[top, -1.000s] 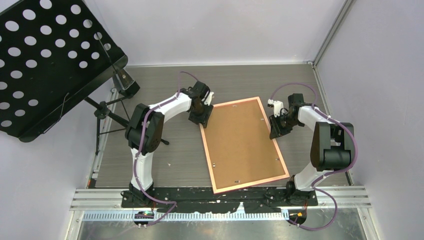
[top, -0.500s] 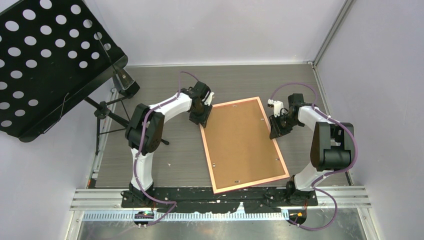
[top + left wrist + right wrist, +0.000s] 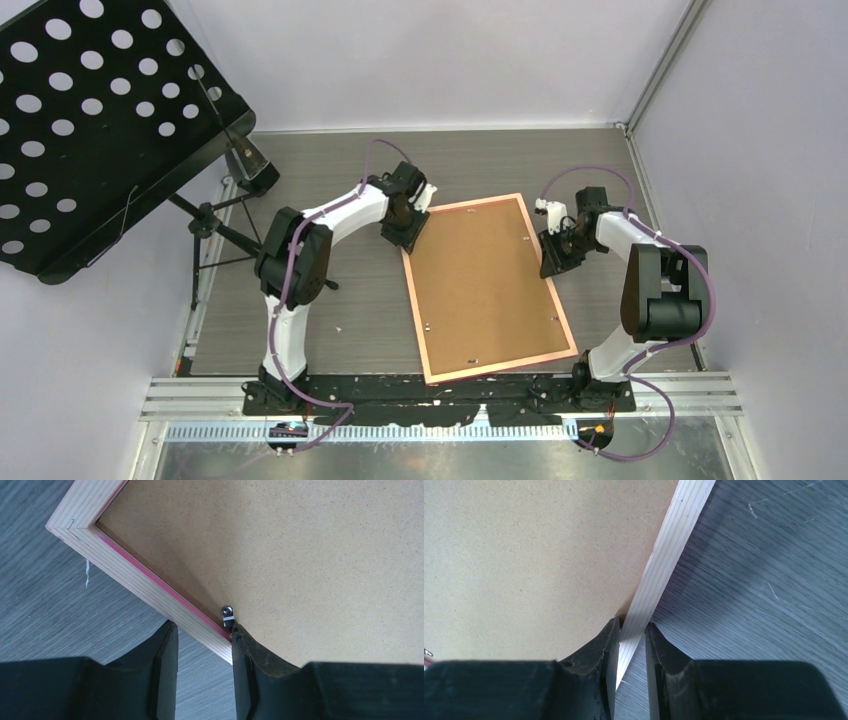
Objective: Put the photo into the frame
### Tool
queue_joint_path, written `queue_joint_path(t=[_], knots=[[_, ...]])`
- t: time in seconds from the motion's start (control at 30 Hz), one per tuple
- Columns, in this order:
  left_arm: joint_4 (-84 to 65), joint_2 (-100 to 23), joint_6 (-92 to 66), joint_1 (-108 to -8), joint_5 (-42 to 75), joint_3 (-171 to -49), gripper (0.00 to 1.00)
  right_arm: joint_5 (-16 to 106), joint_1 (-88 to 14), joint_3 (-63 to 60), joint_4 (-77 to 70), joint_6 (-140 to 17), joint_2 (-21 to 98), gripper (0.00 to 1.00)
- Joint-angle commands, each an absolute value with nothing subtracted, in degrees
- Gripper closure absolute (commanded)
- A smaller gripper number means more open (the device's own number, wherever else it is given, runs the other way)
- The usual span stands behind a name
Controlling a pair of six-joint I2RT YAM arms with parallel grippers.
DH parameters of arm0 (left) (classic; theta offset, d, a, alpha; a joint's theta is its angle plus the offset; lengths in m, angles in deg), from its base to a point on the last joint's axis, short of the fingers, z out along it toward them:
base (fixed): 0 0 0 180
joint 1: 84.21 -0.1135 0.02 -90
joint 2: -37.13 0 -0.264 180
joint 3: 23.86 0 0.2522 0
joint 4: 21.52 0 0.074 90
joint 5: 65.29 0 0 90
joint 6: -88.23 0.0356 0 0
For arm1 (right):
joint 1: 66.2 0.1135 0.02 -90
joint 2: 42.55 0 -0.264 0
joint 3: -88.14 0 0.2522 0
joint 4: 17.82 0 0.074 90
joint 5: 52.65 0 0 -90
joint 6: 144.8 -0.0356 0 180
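Frame [image 3: 503, 367] status first: it's lying face down in the middle of the table [image 3: 340, 310], a bit toward the right edge. Its long sides run from the near edge toward the far edge, skewed a little. The brown backing board [image 3: 485, 285] is sitting in it, and the small clips I can make out around the inside look like they're over the board. One clip [image 3: 228, 615] is right there in the left wrist view.

The photo isn't visible in any view. So I honestly can't say if it's under the board already or somewhere out of sight. My guess is we're either very early (board needs to come out first) or right at the end (closing up). The pictures alone don't settle it.

Arms next. The left gripper [image 3: 408, 232] is down at the frame's far left corner. It straddles the left rail, with one finger outside on the table and the other inside, touching or just beside that clip. The jaws are narrow around the wood, but I can't tell if it's actually squeezing.

The right gripper [image 3: 553, 262] is on the opposite long rail, about midway along it, pointing down. Its fingers are closed tight on either side of the pale wood strip, so that reads as a proper pinch on the frame.

Both elbows are bent outward, wrists tucked in toward the frame.
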State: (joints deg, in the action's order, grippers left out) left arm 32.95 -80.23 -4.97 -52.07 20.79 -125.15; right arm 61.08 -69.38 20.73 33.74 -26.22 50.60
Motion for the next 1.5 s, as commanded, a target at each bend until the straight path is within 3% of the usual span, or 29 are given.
queue_joint_path(t=[0.0, 0.13, 0.33, 0.5, 0.67, 1.3, 1.47], knots=[[34.0, -81.7, 3.4, -51.6, 22.5, -127.4, 1.0, 60.0, -69.3, 19.0, 32.5, -23.3, 49.9, 0.95], [33.7, -81.4, 3.9, -51.6, 22.5, -127.3, 1.0, 59.3, -69.3, 18.9, 32.4, -22.9, 50.0, 0.95], [36.1, -81.5, -0.3, -51.6, 19.8, -129.7, 0.55, 59.7, -69.3, 18.8, 32.4, -22.9, 50.2, 0.95], [36.6, -81.5, -1.4, -51.6, 19.0, -130.9, 0.43, 60.0, -69.3, 19.3, 32.1, -22.9, 50.3, 0.95], [36.6, -81.7, -1.4, -51.6, 19.9, -131.3, 0.42, 60.1, -69.3, 19.8, 31.8, -23.0, 50.2, 0.95], [33.2, -83.2, -1.3, -50.6, 22.7, -127.8, 0.57, 60.2, -69.3, 19.6, 31.9, -23.2, 50.6, 0.94], [33.0, -82.7, 0.0, -50.1, 23.9, -127.4, 0.67, 60.3, -69.3, 19.6, 31.9, -23.2, 50.6, 0.94]])
